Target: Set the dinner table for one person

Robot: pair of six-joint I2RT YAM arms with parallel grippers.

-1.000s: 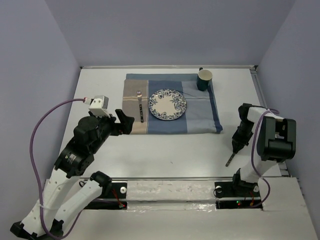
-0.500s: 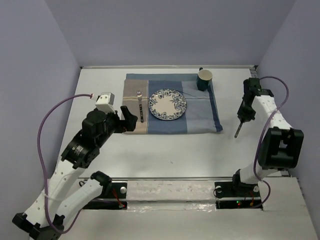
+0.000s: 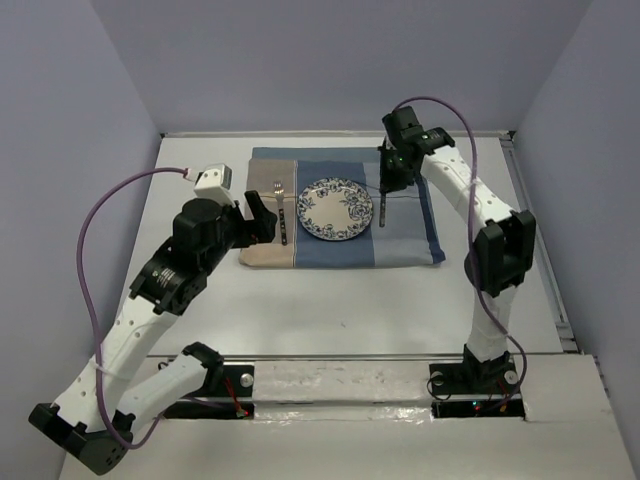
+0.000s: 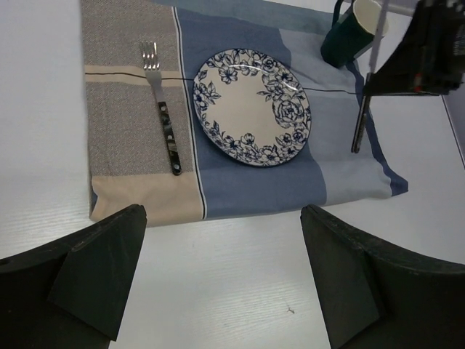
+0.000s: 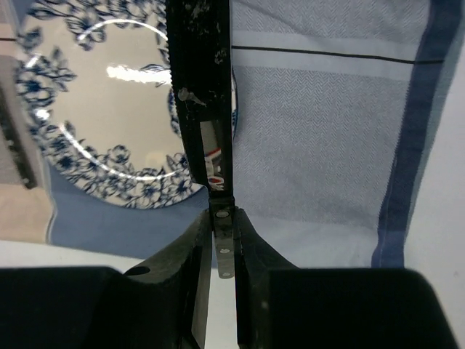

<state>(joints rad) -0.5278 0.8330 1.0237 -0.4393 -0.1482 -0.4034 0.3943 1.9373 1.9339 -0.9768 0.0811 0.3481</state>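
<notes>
Found right gripper (image 5: 220, 225) clamped near middle of knife (image 5: 203, 80), the handle hanging free toward the near side. Found left gripper (image 4: 221, 243) with fingers wide apart, holding nothing, hovering above dinner table (image 3: 340, 300) just off near left corner of mat (image 3: 405, 245).

Dinner table noted under both arms, filling the floor of the view. Mat noted at its far middle, with plate (image 3: 335, 208) at centre, fork (image 4: 163, 116) left of plate, mug (image 4: 349, 36) at far right corner.

Knife poised just right of plate. From right wrist view, overlapping plate's right rim. Cannot tell whether tip touching cloth.

Risks, judged:
- Landing on rim instead of cloth if lowered without shifting right; likely to clink, nudge plate or lie propped.
- Pivoting in the pinch, being gripped near its middle only; likely to end up crooked.
- Bouncing or sliding if let go from height.
- Knocking mug, close behind right wrist, on any retreat toward far right.
- Dragging mat if pressed down, then pulled.
</notes>
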